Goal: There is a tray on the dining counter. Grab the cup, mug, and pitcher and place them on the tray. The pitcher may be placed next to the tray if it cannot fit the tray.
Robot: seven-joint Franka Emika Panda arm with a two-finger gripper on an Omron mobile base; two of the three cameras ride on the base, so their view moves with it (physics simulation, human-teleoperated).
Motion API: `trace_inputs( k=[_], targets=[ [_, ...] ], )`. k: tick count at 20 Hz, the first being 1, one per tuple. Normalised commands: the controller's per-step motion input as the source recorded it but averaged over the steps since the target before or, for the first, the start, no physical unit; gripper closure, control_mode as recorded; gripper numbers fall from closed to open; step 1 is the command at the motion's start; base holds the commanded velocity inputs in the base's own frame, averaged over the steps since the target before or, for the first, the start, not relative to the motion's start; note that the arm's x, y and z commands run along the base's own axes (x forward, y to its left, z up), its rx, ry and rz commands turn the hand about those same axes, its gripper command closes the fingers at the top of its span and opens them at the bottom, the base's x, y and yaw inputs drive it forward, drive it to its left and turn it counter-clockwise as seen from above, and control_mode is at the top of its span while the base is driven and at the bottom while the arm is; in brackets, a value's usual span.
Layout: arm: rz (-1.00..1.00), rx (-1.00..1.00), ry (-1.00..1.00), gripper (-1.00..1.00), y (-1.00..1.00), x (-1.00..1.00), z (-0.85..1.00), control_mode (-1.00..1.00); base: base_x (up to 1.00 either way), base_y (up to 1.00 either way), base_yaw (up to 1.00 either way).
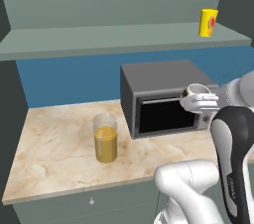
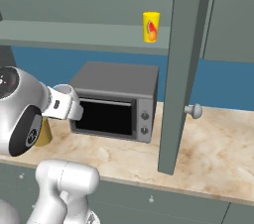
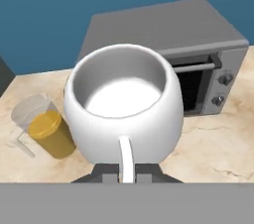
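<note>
My gripper (image 3: 126, 171) is shut on the handle of the white mug (image 3: 124, 106) and holds it upright in the air in front of the grey oven. The left base view shows the mug (image 1: 196, 90) at the end of my white hand. From the right base view the mug (image 2: 63, 89) sits just above the hand. The pitcher (image 1: 105, 137), clear glass with orange-yellow liquid in its lower half, stands on the narrow marbled counter left of the oven; the hand view has the pitcher (image 3: 44, 128) below and left of the mug. The yellow cup (image 1: 208, 22) (image 2: 151, 27) stands on the upper shelf. The tray and the dining counter are out of view.
A grey countertop oven (image 1: 163, 100) (image 2: 116, 100) with a dark glass door stands against the blue backsplash. An open cabinet door (image 2: 183, 69) with a round knob (image 2: 194, 111) juts out to the oven's right. The grey shelf (image 1: 99, 37) runs above the counter (image 1: 54, 143).
</note>
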Motion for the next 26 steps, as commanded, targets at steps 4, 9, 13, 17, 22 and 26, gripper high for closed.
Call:
trace_inputs(
  k=[4, 9, 13, 17, 22, 26],
  targets=[
    [-0.02, 0.06, 0.00, 1.00, -0.05, -0.10, -0.18, -1.00, 0.00, 0.00, 0.00],
    [-0.01, 0.01, 0.00, 1.00, 0.00, -0.06, -0.03, 1.00, -0.75, -0.08, -0.09],
    [0.00, 0.00, 0.00, 1.00, 0.00, 0.00, 0.00, 1.00, -1.00, -0.06, -0.17],
    [0.00, 0.00, 0.00, 1.00, 0.00, 0.00, 0.00, 1.00, -0.74, -0.19, -0.36],
    [0.00, 0.00, 0.00, 1.00, 0.00, 0.00, 0.00, 1.00, -0.02, -0.12, -0.80],
    [0.00, 0.00, 0.00, 1.00, 0.00, 0.00, 0.00, 1.00, 0.00, -0.21, -0.82]
  ],
)
